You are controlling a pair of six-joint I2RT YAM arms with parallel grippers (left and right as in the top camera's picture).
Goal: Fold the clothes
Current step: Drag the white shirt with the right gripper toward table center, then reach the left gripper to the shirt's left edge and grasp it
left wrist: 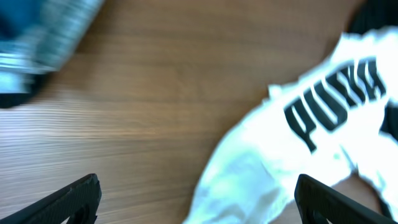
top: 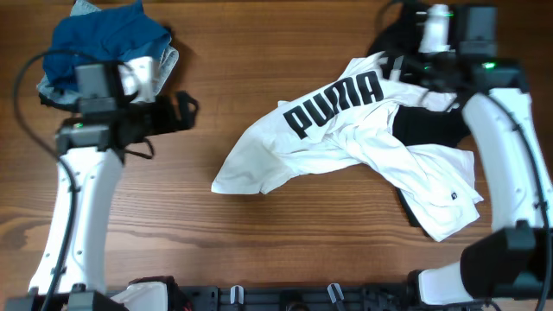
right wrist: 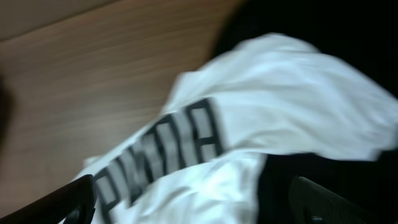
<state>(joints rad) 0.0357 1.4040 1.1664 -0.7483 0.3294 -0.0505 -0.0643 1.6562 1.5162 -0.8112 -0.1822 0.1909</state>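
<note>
White shirt (top: 346, 130) crumpled toward the worktop's (top: 216, 242) right edge.
Both open, empty: left hand (top: 183, 111) by the blue clothes (top: 104, 39), right hand (right wrist: 196, 202) over the shirt.

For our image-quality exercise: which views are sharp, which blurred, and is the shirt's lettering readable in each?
Overhead: sharp except for the motion-blurred arms, evenly lit; lettering on the shirt reads cleanly. Left wrist: motion-blurred; lettering smeared and hardly legible, blue clothes at top left smeared. Right wrist: blurriest; letters streaked yet recognisable, black garment a featureless dark patch.
</note>
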